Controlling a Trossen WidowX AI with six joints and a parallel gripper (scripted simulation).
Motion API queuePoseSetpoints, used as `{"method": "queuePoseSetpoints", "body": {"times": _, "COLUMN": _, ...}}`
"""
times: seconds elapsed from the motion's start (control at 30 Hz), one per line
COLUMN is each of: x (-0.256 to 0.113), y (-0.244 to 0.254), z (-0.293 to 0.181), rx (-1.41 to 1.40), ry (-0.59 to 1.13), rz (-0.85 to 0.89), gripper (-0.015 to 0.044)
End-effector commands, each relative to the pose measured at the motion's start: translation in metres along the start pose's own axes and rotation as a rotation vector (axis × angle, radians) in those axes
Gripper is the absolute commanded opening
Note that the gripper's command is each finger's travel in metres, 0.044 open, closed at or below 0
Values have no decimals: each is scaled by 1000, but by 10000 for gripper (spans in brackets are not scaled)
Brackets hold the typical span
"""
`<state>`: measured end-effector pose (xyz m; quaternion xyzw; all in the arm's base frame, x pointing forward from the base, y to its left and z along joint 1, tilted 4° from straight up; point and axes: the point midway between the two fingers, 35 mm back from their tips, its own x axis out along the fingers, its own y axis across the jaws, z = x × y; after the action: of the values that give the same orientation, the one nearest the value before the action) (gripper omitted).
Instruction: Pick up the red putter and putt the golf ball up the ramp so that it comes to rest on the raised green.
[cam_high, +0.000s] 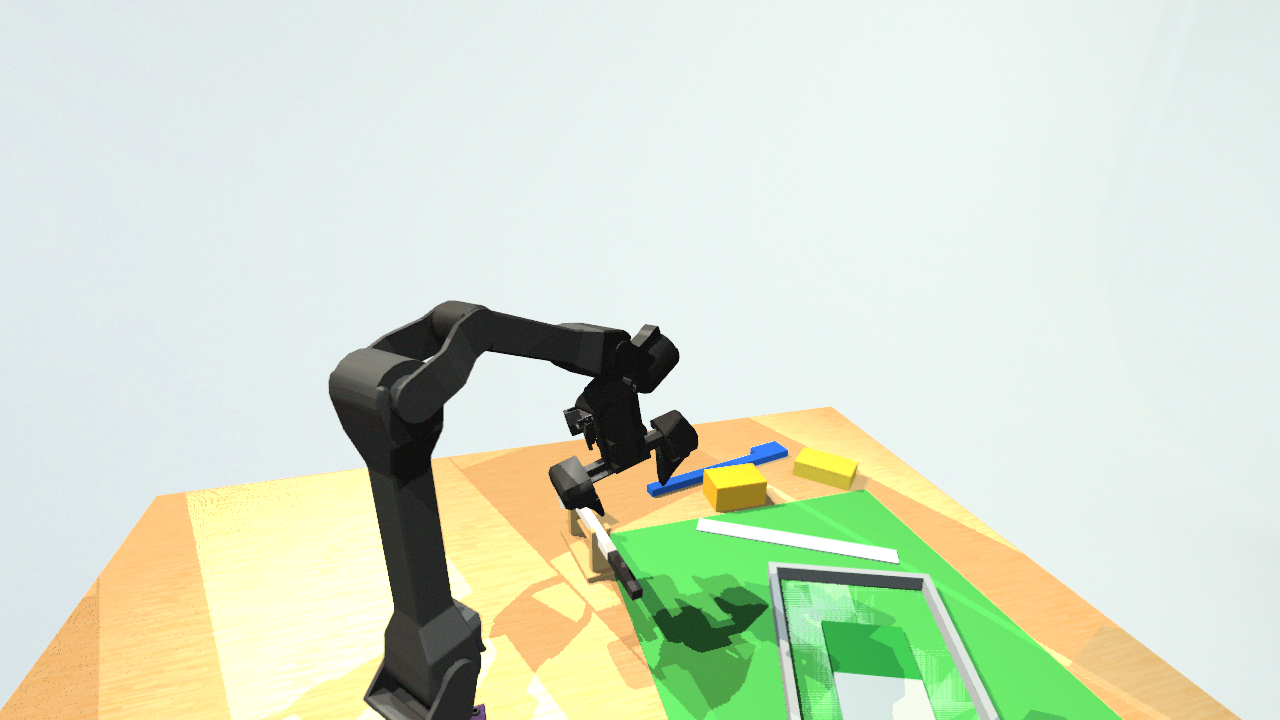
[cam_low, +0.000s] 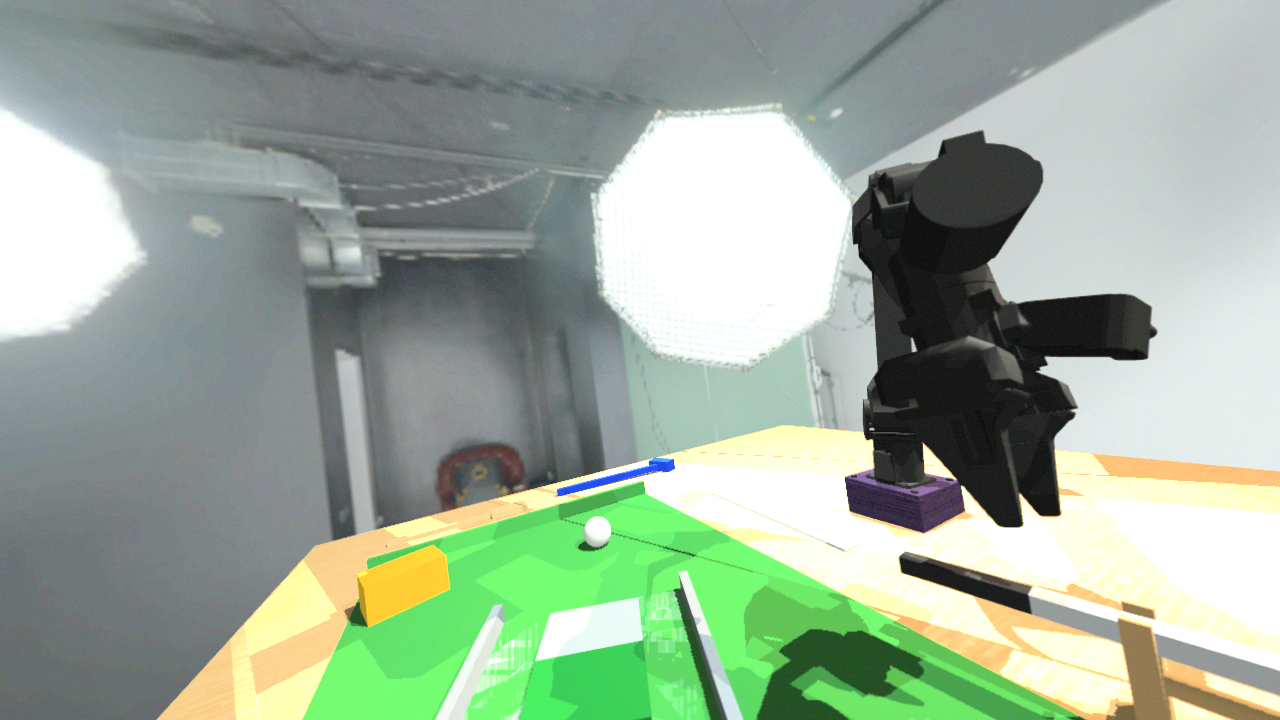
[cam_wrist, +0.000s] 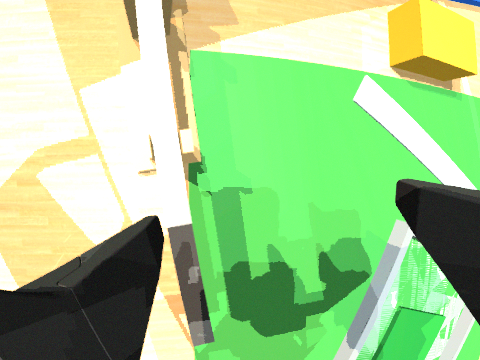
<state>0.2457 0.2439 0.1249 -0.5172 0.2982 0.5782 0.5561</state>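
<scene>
The putter (cam_high: 625, 575) (cam_low: 1074, 612) (cam_wrist: 190, 280), with white shaft and black grip, rests on a wooden stand (cam_high: 597, 557) (cam_low: 1142, 658) beside the green mat. Its red head is not visible. My gripper (cam_high: 632, 497) (cam_low: 1029, 518) (cam_wrist: 282, 210) is open and empty, pointing down above the putter. In the wrist view the putter lies close to the left finger, inside the gap. The white golf ball (cam_low: 597, 531) is on the mat. In front of it, grey walls (cam_high: 779, 626) (cam_low: 699, 635) flank a white patch (cam_high: 881, 698) (cam_low: 592, 626) and a dark green patch (cam_high: 868, 649) (cam_low: 586, 685).
A blue club (cam_high: 684, 481) (cam_low: 608, 479) lies on the table. Yellow blocks (cam_high: 733, 488) (cam_high: 825, 468) (cam_low: 402, 586) stand near the mat (cam_high: 657, 541) (cam_wrist: 280, 125). A pale strip (cam_high: 796, 540) (cam_wrist: 415, 132) lies on the mat. The arm's base sits on a purple block (cam_low: 904, 503).
</scene>
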Motion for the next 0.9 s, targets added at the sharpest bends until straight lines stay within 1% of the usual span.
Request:
{"method": "queuePoseSetpoints", "body": {"times": 0.0, "x": 11, "y": 25, "z": -44, "rx": 39, "ry": -10, "rz": 172, "gripper": 440}}
{"method": "queuePoseSetpoints", "body": {"times": 0.1, "x": 13, "y": 38, "z": -60, "rx": 65, "ry": -31, "rz": 244, "gripper": 440}}
{"method": "queuePoseSetpoints", "body": {"times": 0.3, "x": 14, "y": 36, "z": -62, "rx": 65, "ry": -31, "rz": 243, "gripper": 440}}
{"method": "queuePoseSetpoints", "body": {"times": 0.5, "x": 34, "y": 41, "z": -67, "rx": 65, "ry": -31, "rz": 243, "gripper": 440}}
{"method": "queuePoseSetpoints", "body": {"times": 0.63, "x": 39, "y": 42, "z": -68, "rx": 65, "ry": -31, "rz": 243, "gripper": 440}}
{"method": "queuePoseSetpoints", "body": {"times": 0.77, "x": 55, "y": 47, "z": -72, "rx": 65, "ry": -31, "rz": 244, "gripper": 440}}
{"method": "queuePoseSetpoints", "body": {"times": 0.87, "x": 57, "y": 47, "z": -72, "rx": 65, "ry": -31, "rz": 244, "gripper": 440}}
